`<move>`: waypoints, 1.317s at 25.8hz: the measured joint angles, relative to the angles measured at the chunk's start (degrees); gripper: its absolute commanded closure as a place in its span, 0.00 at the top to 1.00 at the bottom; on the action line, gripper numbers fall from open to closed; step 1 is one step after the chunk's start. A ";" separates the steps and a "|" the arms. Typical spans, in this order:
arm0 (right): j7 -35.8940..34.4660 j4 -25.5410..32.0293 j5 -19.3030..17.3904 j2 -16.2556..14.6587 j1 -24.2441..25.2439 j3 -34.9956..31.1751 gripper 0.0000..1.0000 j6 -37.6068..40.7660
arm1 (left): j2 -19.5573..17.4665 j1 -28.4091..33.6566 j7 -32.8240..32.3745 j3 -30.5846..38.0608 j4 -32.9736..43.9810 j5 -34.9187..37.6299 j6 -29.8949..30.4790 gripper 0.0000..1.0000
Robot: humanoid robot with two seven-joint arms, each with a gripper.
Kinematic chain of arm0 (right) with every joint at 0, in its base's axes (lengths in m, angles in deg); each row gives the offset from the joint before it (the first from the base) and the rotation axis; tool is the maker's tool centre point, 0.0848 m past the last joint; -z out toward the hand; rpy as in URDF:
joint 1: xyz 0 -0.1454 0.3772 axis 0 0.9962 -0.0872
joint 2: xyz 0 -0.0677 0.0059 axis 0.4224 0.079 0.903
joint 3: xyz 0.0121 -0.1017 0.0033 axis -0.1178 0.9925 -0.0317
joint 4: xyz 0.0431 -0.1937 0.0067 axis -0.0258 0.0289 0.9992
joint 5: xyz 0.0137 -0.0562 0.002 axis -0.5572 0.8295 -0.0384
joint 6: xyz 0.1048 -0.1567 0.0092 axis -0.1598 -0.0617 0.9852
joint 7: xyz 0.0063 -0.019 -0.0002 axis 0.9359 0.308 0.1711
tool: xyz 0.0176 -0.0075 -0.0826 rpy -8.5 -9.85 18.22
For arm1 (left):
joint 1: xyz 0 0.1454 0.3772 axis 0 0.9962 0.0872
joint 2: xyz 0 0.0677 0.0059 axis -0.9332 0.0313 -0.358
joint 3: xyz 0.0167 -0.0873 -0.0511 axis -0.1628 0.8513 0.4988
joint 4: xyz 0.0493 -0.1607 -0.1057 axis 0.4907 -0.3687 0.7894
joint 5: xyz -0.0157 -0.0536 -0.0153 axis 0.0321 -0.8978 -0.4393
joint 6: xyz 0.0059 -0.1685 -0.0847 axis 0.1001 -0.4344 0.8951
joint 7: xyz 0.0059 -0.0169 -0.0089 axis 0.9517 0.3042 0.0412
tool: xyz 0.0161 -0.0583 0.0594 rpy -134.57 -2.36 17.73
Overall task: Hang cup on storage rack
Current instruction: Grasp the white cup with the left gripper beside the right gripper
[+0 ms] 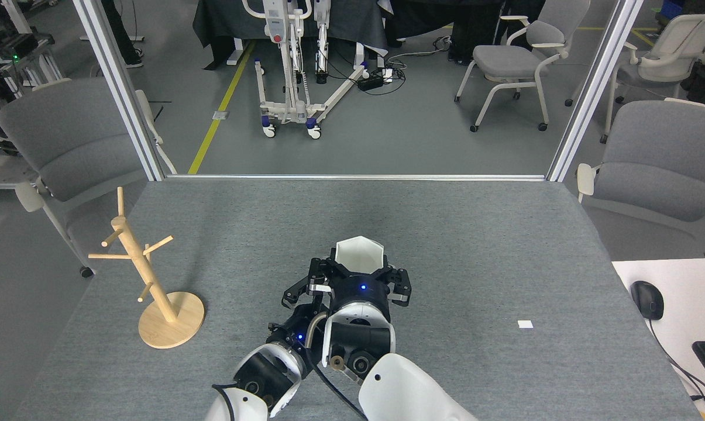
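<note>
While the right tool (pixel 359 270) lets go of the cup (pixel 359 252), the rack (pixel 147 275) waits well apart, left.
Left tool (pixel 296 292) (half hidden, state unclear) is beside the right one; let the right tool open fully, then line the cup's hole with a peg.
</note>
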 measured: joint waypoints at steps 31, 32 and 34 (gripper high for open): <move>-19.67 -0.85 -0.67 2.43 1.09 -1.01 0.99 0.89 | -0.03 0.56 1.72 0.10 0.01 -0.03 0.29 0.00; -19.82 -0.85 -0.65 2.46 1.16 -1.03 0.99 0.91 | -0.03 0.57 1.71 0.08 0.00 -0.03 0.29 0.00; -20.48 -0.85 -0.55 2.49 1.20 -1.35 0.99 0.91 | -0.03 0.90 1.82 0.07 -0.01 -0.04 0.29 0.00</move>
